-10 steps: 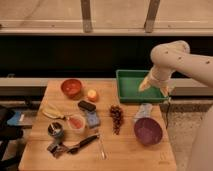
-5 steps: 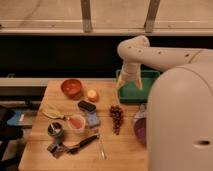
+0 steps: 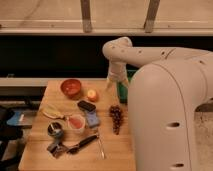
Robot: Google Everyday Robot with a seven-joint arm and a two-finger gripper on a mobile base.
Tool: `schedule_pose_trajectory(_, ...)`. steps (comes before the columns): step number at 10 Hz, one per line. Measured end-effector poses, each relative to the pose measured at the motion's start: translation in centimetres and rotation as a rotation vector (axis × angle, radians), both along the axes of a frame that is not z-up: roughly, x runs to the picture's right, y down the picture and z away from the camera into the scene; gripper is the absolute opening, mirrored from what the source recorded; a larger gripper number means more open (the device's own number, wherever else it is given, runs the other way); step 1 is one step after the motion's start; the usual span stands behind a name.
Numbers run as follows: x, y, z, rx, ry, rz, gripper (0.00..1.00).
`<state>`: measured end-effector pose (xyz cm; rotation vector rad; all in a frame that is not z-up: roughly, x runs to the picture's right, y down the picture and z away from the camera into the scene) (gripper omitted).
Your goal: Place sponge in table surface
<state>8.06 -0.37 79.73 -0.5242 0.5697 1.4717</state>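
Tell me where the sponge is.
Camera view: the sponge lies on the table surface between pink cup and grapes; the claw hangs beside the green bin.

Sponge point(image 3: 92, 118): small blue rectangular block, lying flat on the table, roughly mid-table, long side running front to back. Table point(image 3: 115, 155): light-brown wood, rectangular, plank grain visible. Gripper point(image 3: 116, 82) hangs over the table's far right edge, well apart from sponge.
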Motion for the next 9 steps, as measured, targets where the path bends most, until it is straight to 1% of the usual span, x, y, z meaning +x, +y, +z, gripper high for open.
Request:
schedule_pose_trajectory(3,-0.1,0.2,0.1,-0.006,0.005,-0.007,0.76)
schedule_pose_trajectory(6,-3.9,1.0,0.7,-0.026,-0.088,-0.007,0.76)
schedule_pose_trajectory(7,-6.6,1.4,1.5,-0.038,-0.135,-0.014,0.76)
schedule_pose_trajectory(9,-10.9,2.2,2.2,-0.059,-0.214,-0.030,0.76)
